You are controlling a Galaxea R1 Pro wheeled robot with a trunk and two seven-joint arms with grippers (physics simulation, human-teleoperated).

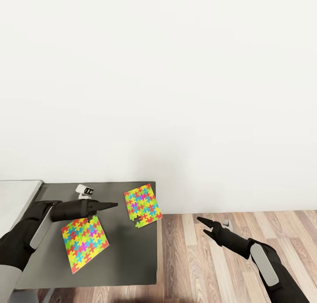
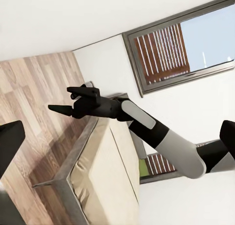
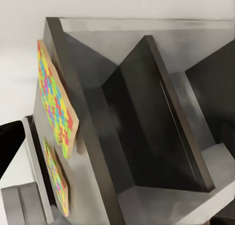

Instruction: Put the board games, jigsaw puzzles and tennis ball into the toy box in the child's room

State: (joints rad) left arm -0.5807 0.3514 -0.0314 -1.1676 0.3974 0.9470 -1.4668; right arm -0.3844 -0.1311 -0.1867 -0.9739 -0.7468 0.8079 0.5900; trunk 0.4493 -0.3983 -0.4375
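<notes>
While two jigsaw puzzles (image 1: 85, 243) (image 1: 142, 205) are lying on dark surface (image 1: 127, 254), left tool (image 1: 112, 205) is hovering open, empty, seemingly lining up for pickup; right tool (image 1: 205, 223) is idling slightly parted over floor (image 1: 198, 268).

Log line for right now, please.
left gripper: open, empty, above near jigsaw puzzle | right gripper: open, over floor | far jigsaw puzzle: overhangs dark table edge
</notes>
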